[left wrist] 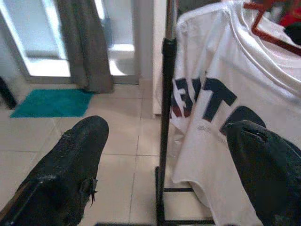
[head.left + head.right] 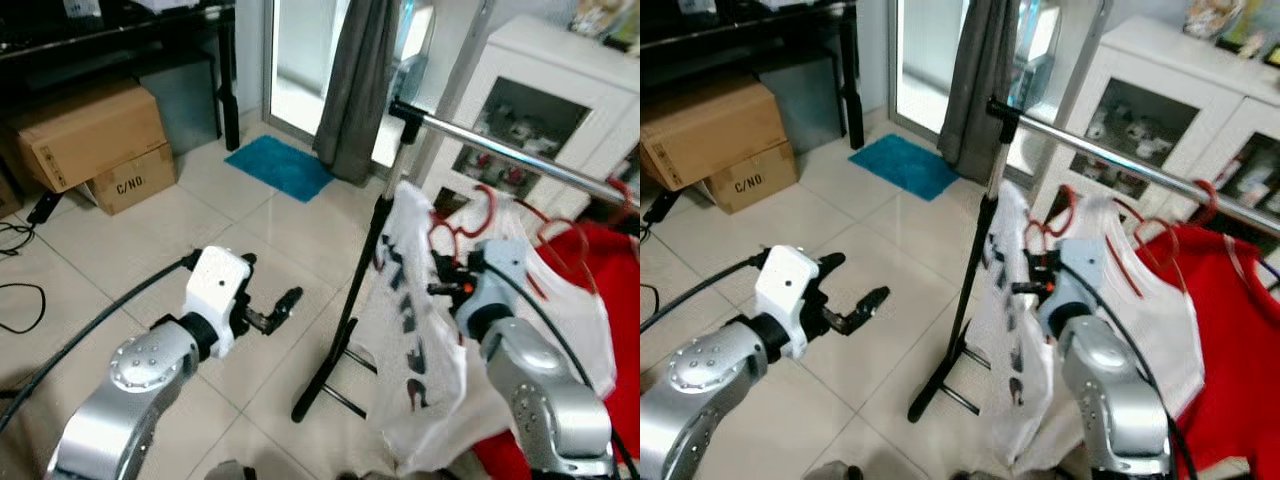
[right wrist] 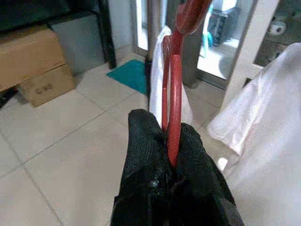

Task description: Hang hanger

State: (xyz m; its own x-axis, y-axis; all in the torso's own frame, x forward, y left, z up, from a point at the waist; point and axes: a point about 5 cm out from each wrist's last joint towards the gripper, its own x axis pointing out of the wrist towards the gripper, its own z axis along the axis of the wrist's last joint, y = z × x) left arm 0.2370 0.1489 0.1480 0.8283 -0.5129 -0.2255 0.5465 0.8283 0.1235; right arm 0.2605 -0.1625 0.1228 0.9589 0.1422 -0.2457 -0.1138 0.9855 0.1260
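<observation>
Right gripper (image 3: 170, 141) pinches a thin red plastic hanger (image 3: 173, 94) carrying a white T-shirt (image 2: 420, 340).

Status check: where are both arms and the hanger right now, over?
Right tool shut on red hanger carrying white T-shirt, below the rail. Left tool open, held over floor beside rack post. Hook not yet on rail.

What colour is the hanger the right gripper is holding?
Red; the hanger shows best in the right wrist view, pinched in the right gripper.
</observation>
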